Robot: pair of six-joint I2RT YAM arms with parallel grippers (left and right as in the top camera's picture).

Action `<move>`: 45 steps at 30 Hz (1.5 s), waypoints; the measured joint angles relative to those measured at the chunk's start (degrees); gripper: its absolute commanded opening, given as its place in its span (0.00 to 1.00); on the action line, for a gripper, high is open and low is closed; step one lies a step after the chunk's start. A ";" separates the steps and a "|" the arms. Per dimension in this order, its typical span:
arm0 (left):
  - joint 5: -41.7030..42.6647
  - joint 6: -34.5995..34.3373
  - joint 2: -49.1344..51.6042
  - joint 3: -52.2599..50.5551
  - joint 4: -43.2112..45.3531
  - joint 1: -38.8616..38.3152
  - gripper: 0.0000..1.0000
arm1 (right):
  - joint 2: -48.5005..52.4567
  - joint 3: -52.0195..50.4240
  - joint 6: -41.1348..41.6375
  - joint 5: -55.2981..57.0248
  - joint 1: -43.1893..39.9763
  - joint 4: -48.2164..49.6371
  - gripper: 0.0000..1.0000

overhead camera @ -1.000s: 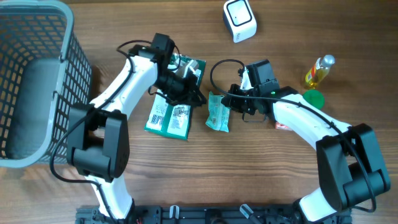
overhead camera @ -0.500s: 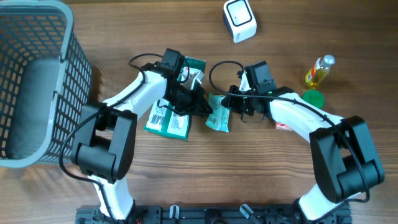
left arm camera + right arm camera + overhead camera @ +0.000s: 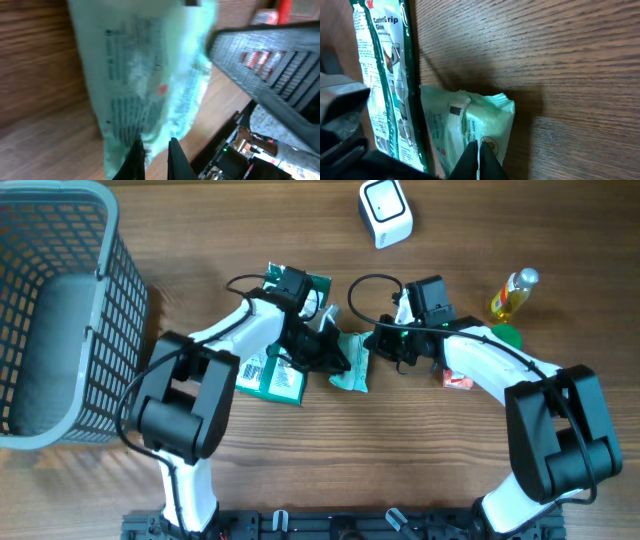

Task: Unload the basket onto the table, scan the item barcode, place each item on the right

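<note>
Packet (image 3: 352, 368), pale green, lies at frame centre. Left gripper (image 3: 334, 360) and right gripper (image 3: 382, 346), each pinched shut, touch its left and right edges. White scanner (image 3: 385, 212) sits top centre.

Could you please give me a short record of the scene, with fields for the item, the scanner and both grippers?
item: pale green packet, centre of the scene
scanner: white scanner, at the far edge, apart from the packet
left gripper: shut, tips at the packet
right gripper: shut, tips at the packet's edge
nearby: green glove pack beside the packet
</note>
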 measured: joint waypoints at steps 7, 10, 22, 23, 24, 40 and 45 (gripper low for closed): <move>-1.77 -1.27 1.44 0.13 0.20 0.04 0.04 | 2.14 0.07 0.00 2.14 1.64 0.55 0.04; -2.45 -1.44 1.57 0.22 0.09 0.04 0.04 | 2.54 0.87 1.53 3.69 1.68 -1.22 0.04; -13.00 -1.49 1.55 2.34 -7.37 0.39 0.04 | 2.99 1.16 2.40 10.69 1.73 -2.19 0.04; -13.90 -1.49 1.33 2.60 -8.28 0.83 0.04 | 3.34 1.11 2.43 10.99 1.53 -2.10 0.04; -15.76 -1.46 0.94 3.23 -8.70 1.31 0.04 | 3.37 1.11 2.40 11.02 1.46 -1.92 0.04; -16.70 -4.00 -4.24 6.49 -0.35 1.77 0.04 | -9.22 3.65 -4.09 4.61 0.98 -19.10 0.04; -10.38 -4.07 -2.62 6.49 3.52 1.77 0.04 | -8.90 0.07 -4.11 2.05 0.98 -16.70 0.04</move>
